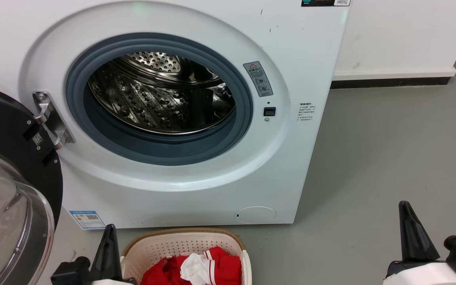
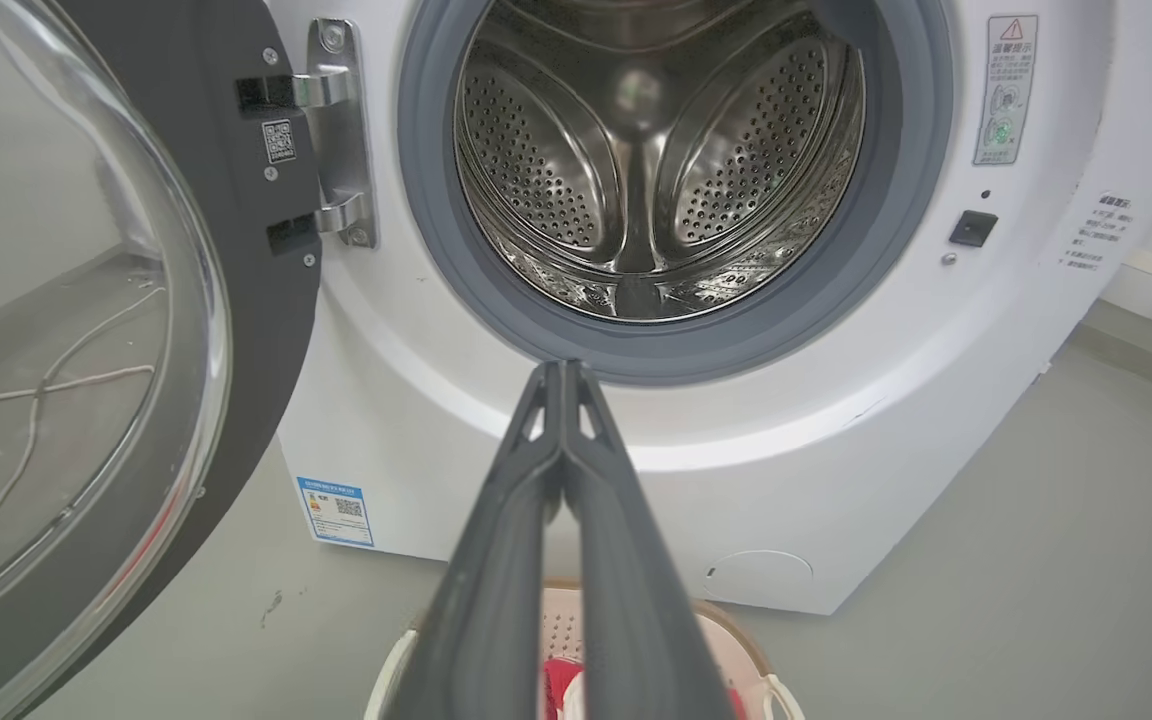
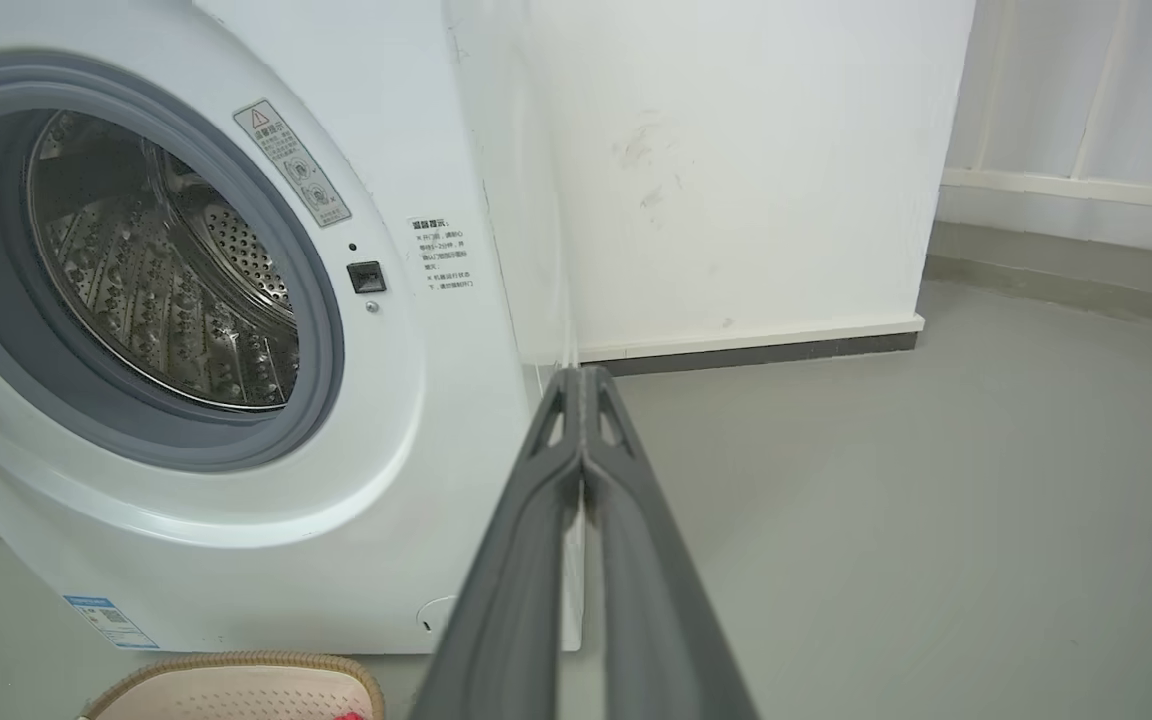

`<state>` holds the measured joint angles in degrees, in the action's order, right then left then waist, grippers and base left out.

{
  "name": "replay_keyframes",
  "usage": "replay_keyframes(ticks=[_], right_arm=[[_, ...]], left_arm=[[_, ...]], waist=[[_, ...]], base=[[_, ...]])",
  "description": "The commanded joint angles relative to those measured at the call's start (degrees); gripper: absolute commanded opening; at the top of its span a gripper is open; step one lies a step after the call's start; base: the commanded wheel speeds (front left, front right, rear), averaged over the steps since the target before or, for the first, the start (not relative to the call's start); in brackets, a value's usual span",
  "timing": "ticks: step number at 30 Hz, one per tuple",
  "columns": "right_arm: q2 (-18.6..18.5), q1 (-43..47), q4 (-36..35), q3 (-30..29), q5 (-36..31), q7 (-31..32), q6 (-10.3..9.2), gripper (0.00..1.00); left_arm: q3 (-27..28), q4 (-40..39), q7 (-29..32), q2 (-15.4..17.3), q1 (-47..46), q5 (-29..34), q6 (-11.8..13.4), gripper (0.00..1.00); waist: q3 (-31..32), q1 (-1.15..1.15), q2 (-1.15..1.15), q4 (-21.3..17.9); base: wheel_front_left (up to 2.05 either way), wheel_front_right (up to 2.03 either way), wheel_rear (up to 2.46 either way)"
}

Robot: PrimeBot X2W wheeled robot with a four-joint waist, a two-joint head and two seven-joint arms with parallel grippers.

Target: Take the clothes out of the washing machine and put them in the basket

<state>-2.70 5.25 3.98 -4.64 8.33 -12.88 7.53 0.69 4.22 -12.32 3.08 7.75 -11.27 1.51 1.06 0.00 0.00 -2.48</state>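
Clothes (image 1: pixel 200 269): red heap with a white piece on top, lying inside the basket (image 1: pixel 180 236).
Basket: on the floor (image 1: pixel 370 166), just in front of the washing machine (image 1: pixel 196 194).
Drum (image 1: pixel 160 99): bare steel as far as visible; lowest front part hidden behind the grey seal (image 1: pixel 164 152).
Progress: judged done, or nearly so.
Risk: a small item missed low in the drum, for want of a closer look; also a knock on the basket rim from the left gripper (image 2: pixel 564 372), enough to tip the heap out.
Clothes versus jaws: just beside and below the left gripper, not touching; well apart from the right gripper (image 3: pixel 584 378), off to its left.
Jaws: both pairs pressed together, holding nothing.
Door (image 1: pixel 14 190): swung wide open at the left.
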Motion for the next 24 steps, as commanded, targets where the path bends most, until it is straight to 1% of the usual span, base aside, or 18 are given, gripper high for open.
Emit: replay_keyframes(ticks=[1, 16, 23, 24], right_arm=[[-0.3, -1.6, -0.5, 0.0, 2.9, 0.5, -0.01, 0.00], [-0.5, -3.8, 1.6, -0.2, 19.7, 4.2, -0.01, 0.00], [-0.6, -4.5, 2.4, -0.2, 25.6, 5.5, -0.02, 0.00], [-0.6, -4.8, 2.6, -0.2, 27.5, 5.9, -0.02, 0.00]], left_arm=[[0.4, -0.4, 0.5, 0.1, -1.8, -2.8, -0.3, 0.00], [1.4, 1.5, 4.1, 0.1, -4.3, -18.8, -2.1, 0.00], [1.9, 2.2, 5.5, 0.0, -5.2, -24.4, -2.7, 0.00], [2.0, 2.5, 5.9, 0.0, -5.6, -26.2, -2.9, 0.00]], waist=[[0.0, 0.00, 0.00, 0.0], [-0.2, 0.00, 0.00, 0.4], [-0.2, 0.00, 0.00, 0.5], [-0.3, 0.00, 0.00, 0.5]], base=[[0.00, 0.00, 0.00], [0.00, 0.00, 0.00], [0.00, 0.00, 0.00], [0.00, 0.00, 0.00]])
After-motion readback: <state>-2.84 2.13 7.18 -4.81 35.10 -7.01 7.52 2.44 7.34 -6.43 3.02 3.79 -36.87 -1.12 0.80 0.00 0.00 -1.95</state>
